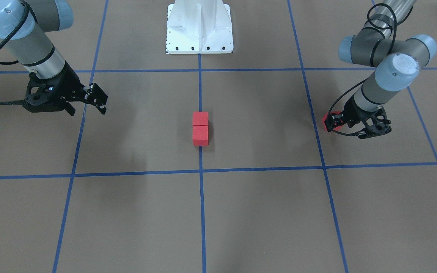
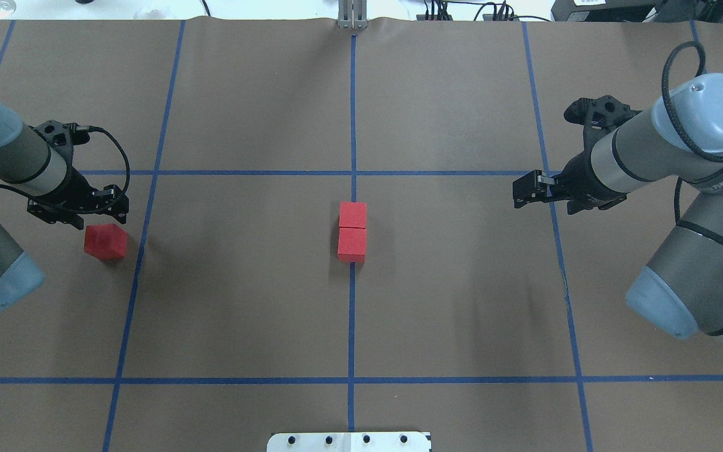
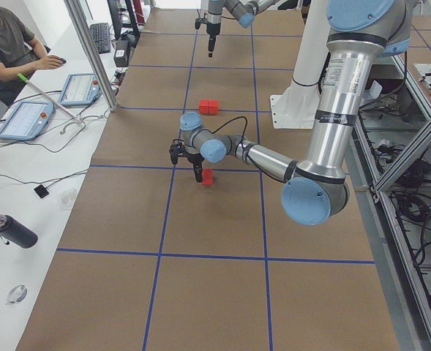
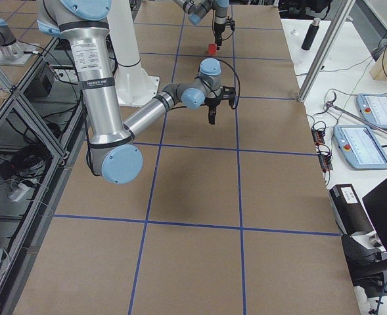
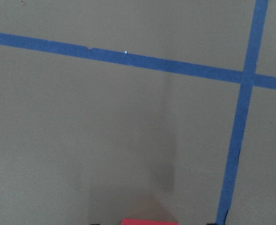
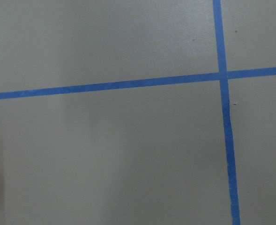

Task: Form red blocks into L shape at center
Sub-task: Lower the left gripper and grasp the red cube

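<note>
While two red blocks sit touching on the center line, the third block lies far left at the left gripper, grip unclear to me; the right gripper hangs spread, empty. Skewed placement could nudge the pair apart.

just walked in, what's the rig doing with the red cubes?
It is building an L of red blocks at the centre. The far block and the near block sit touching, in line on the centre tape line. The third block is far out on the robot's left, right at the left gripper; whether it is gripped cannot be told. The right gripper hangs open and empty on the other side. The L's foot is not yet placed.
</note>
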`<state>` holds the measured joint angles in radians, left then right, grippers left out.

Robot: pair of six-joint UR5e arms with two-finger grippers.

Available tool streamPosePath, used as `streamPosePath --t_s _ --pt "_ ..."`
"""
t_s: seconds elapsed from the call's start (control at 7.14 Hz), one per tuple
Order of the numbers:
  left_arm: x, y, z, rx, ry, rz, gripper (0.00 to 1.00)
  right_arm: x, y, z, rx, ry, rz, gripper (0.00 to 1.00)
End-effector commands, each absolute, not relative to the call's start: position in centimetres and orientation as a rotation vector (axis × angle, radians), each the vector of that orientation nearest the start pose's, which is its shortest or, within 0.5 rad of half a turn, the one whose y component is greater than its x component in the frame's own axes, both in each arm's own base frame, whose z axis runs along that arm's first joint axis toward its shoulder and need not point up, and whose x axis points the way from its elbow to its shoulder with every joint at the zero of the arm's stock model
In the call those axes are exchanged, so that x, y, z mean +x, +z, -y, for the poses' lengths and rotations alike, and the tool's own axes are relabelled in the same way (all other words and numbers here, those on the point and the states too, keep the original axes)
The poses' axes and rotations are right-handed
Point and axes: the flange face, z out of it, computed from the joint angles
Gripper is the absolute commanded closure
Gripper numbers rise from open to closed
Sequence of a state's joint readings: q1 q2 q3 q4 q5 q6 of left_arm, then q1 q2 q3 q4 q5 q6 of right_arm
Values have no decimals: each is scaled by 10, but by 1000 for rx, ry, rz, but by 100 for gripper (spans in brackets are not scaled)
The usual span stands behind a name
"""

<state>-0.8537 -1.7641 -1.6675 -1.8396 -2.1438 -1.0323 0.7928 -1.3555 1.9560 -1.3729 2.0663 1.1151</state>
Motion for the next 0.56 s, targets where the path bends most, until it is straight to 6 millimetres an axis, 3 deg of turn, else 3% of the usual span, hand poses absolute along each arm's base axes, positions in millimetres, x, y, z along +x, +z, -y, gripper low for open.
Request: streamPosePath --t_s 0.0,0.14,0.28,0.42 --pt "331 485 490 -81 -121 -776 21 -323 346 450 75 115 907 0" --pt "334 487 485 -85 -112 -775 25 -323 346 450 75 115 907 0" --pt "334 486 484 -86 -112 -775 47 -324 347 450 74 115 905 0" --pt "334 488 484 -89 -113 -771 81 -324 347 450 74 115 905 0"
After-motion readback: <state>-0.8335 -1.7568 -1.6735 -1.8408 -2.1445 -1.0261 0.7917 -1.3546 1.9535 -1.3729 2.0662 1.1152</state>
